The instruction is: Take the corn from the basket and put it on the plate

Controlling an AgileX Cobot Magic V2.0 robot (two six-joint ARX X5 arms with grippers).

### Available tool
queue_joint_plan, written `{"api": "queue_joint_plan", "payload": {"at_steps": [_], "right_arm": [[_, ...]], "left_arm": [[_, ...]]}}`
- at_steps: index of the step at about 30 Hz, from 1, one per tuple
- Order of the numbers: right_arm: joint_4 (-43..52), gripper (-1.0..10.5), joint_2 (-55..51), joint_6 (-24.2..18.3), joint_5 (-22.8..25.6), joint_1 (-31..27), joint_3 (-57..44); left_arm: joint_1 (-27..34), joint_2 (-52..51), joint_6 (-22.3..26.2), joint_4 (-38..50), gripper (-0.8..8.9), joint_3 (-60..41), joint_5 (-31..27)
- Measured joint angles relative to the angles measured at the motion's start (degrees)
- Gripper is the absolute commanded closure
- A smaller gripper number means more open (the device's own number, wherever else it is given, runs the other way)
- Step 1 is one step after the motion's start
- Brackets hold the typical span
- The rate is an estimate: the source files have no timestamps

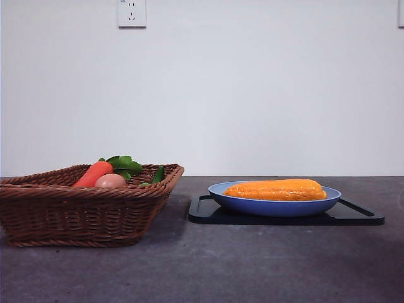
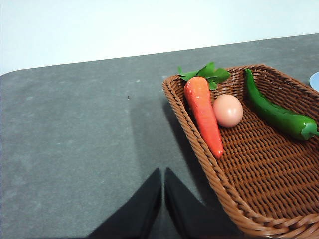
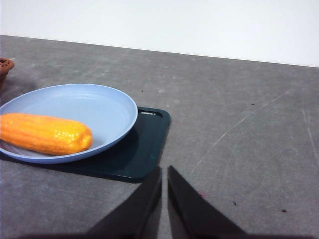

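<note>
From my station I judge the task complete as far as these views show: the corn [image 1: 276,190] lies lengthwise in the light-blue plate [image 1: 227,197], resting on the plate's floor with its blunt ends inside the rim, and nothing holds it. The plate sits on a flat black tray [image 1: 353,214], which lies just beside the wicker basket [image 1: 76,214] without touching it. I see no corn left in the basket; it holds a carrot [image 2: 203,112] with green leaves along one wall, an egg [image 2: 228,110] touching the carrot's side, and a green chili pepper [image 2: 276,112] lying apart from both near the opposite wall. The left gripper [image 2: 163,199] hangs over bare table just outside the basket's rim, jaws together with only a thin seam between them, holding nothing. The right gripper [image 3: 164,199] hangs over the table near the tray's corner, clear of the plate, jaws likewise closed and empty. Neither arm appears in the front view, so I read both as parked; I would confirm nothing remains but to stand by. The work surface is a matte dark grey tabletop [image 1: 202,271] with faint scuffs and specks. Behind it stands a plain white wall carrying a white power socket [image 1: 131,12] high up above the basket side.
</note>
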Motion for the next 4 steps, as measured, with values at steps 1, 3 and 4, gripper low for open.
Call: {"api": "queue_joint_plan", "payload": {"at_steps": [1,3,4], "right_arm": [[0.0,9.4,0.0,0.02,0.0,0.0,0.0],[0.0,9.4,0.0,0.0,0.0,0.0,0.0],[0.0,9.4,0.0,0.02,-0.02,0.0,0.0]], "left_arm": [[0.0,0.0,0.0,0.0,8.06,0.0,0.0],[0.0,0.0,0.0,0.0,8.06,0.0,0.02],[0.0,0.0,0.0,0.0,8.06,0.0,0.0]]}}
